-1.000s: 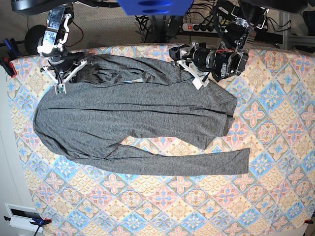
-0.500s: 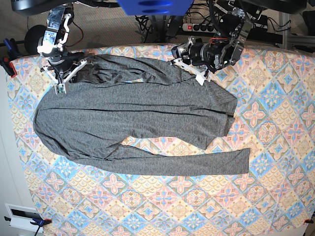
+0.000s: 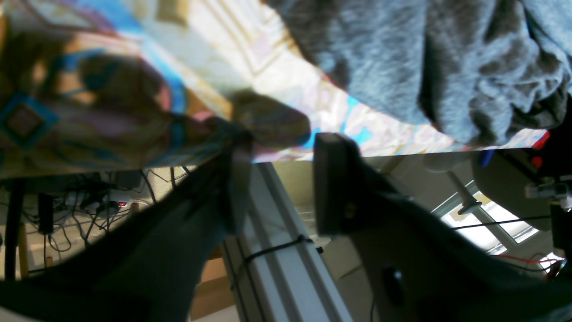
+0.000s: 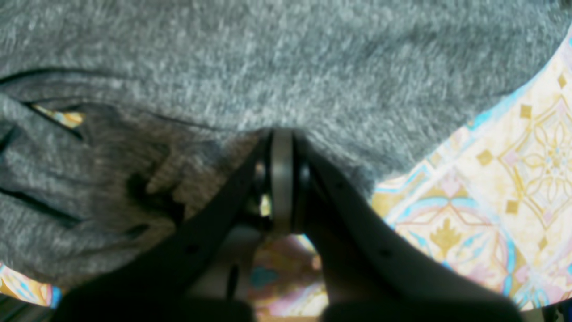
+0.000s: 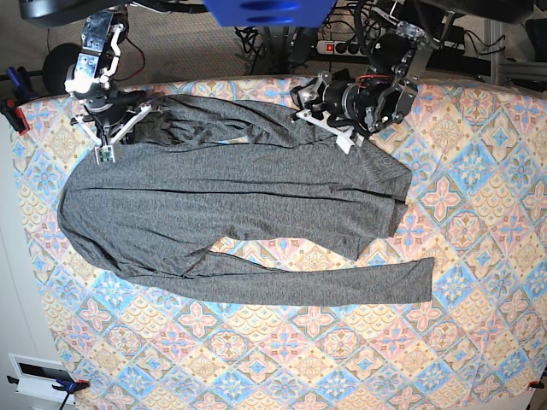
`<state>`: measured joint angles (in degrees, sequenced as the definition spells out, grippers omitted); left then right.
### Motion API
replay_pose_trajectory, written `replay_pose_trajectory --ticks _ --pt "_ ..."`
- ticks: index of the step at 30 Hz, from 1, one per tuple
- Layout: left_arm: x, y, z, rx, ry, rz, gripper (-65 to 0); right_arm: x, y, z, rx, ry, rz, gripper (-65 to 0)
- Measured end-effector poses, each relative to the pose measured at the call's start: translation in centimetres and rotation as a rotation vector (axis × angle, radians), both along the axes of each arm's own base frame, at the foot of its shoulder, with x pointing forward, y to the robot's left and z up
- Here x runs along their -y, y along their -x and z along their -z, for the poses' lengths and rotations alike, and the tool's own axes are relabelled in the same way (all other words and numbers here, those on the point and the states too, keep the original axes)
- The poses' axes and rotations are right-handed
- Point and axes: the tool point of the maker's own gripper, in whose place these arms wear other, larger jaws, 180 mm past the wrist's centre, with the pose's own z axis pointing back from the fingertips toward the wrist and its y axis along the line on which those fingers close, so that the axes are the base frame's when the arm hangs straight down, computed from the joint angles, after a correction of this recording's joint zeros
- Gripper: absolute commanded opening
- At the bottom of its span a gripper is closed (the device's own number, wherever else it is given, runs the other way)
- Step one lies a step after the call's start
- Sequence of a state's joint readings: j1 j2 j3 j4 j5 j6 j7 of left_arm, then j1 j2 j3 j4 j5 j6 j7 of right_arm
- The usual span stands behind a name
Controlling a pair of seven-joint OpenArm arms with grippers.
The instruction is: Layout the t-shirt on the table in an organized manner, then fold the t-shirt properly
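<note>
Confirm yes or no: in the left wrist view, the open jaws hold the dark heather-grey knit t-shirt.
No: the left gripper stands open and empty, the grey t-shirt lying beyond its tips.

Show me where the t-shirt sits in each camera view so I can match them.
Base: t-shirt spread across the table's middle and left.
Left wrist: grey bunch at upper right, clear of the open left claw.
Right wrist: fills the top and left.
Shared landmark: the tile-patterned table.
</note>
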<state>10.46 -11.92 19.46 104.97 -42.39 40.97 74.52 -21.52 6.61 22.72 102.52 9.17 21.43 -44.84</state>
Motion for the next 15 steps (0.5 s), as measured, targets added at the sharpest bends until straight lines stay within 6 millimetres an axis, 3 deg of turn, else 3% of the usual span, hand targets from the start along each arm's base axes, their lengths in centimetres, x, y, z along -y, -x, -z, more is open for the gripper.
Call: replay_pose_trajectory --ticks 3,5,15 --pt "1.0 -2.6 -0.5 0.103 0.001 -0.039 -38.3 0.0 0.0 0.0 -0.001 -0.001 0.000 -65.0" --pt "1.6 -3.2 -1.0 0.111 0.021 -0.040 -38.3 0.0 0.0 0.0 0.000 0.000 0.000 -65.0" --pt "2.2 -3.4 -1.7 0.125 0.041 -0.036 -38.3 0.0 0.0 0.0 0.001 0.001 0.000 -65.0"
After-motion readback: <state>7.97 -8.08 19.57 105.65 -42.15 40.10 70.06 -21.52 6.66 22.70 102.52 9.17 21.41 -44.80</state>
